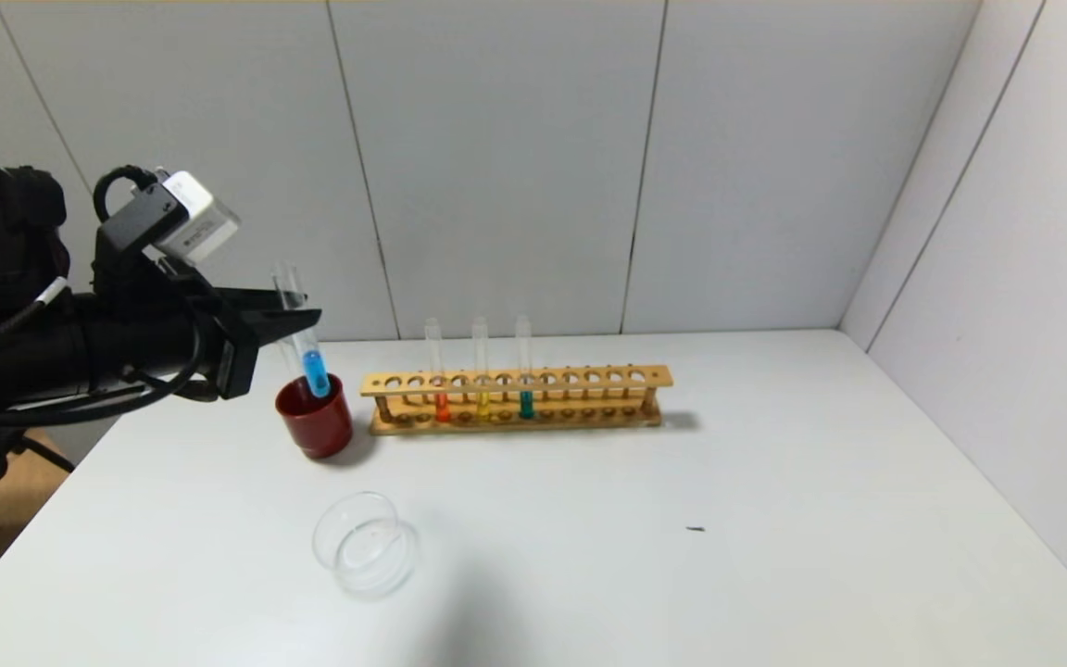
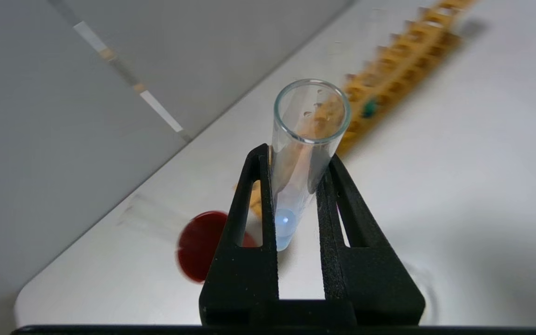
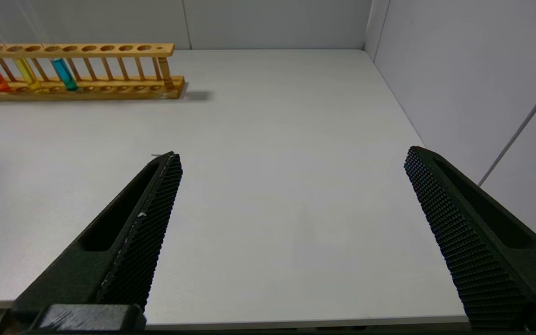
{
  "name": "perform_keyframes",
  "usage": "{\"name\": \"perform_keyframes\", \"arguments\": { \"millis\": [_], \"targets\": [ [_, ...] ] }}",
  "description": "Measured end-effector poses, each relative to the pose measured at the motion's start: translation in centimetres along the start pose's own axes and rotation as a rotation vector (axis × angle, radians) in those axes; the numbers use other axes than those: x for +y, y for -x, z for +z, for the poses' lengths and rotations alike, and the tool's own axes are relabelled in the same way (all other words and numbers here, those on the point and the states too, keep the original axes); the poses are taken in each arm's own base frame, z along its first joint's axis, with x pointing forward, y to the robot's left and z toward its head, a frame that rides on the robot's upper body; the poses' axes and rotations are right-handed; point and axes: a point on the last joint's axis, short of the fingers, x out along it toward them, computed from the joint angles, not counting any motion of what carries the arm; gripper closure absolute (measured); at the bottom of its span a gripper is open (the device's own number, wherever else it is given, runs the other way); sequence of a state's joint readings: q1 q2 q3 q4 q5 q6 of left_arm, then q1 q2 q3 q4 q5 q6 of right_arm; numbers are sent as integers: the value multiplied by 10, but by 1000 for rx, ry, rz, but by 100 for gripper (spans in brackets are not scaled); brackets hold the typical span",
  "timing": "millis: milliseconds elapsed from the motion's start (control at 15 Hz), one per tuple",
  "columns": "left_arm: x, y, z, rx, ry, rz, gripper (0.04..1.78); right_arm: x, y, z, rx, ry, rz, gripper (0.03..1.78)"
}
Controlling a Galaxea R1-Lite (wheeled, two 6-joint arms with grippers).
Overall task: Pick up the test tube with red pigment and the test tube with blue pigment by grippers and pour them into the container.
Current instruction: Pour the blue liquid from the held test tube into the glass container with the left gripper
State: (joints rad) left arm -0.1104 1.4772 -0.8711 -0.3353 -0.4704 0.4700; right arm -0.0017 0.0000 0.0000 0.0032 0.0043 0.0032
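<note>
1. Two end effectors show: the left end effector [image 1: 297, 320] is up above the table [image 1: 774, 519] at the far left, clamped on the test tube with blue pigment [image 1: 304, 338]
2. That tube is held near upright, slightly tilted, its blue-filled lower end in front of the red cup [image 1: 315, 419] in the head view; whether it sits above the cup or nearer than it cannot be told
3. From the left wrist view the two black fingers [image 2: 249, 223] press against the tube's sides, its open mouth pointing toward the camera
4. Right end effector [image 3: 291, 158] is held well above table height at the near right side of the table, its fingers spread wide apart with nothing between them
5. Wooden rack [image 1: 515, 398] stands at the far middle of the table, just right of the red cup
6. Test tube with red pigment [image 1: 438, 382] stands upright in the rack, with a yellow tube [image 1: 482, 378] and a teal tube [image 1: 525, 378] to its right
7. Container [image 1: 363, 543] rests on the table nearer than the red cup, apart from it
</note>
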Motion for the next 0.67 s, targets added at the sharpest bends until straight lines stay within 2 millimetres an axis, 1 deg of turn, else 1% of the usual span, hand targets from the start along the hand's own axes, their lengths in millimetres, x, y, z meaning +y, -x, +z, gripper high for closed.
{"name": "perform_keyframes", "arguments": {
  "millis": [200, 467, 667],
  "targets": [
    [-9, 3, -13, -2, -123, -97, 152, 0, 0, 0, 0, 0, 0, 6],
    [-21, 9, -33, 79, -363, -180, 152, 0, 0, 0, 0, 0, 0, 6],
    [-26, 14, -46, 104, -548, -214, 152, 0, 0, 0, 0, 0, 0, 6]
  ]
}}
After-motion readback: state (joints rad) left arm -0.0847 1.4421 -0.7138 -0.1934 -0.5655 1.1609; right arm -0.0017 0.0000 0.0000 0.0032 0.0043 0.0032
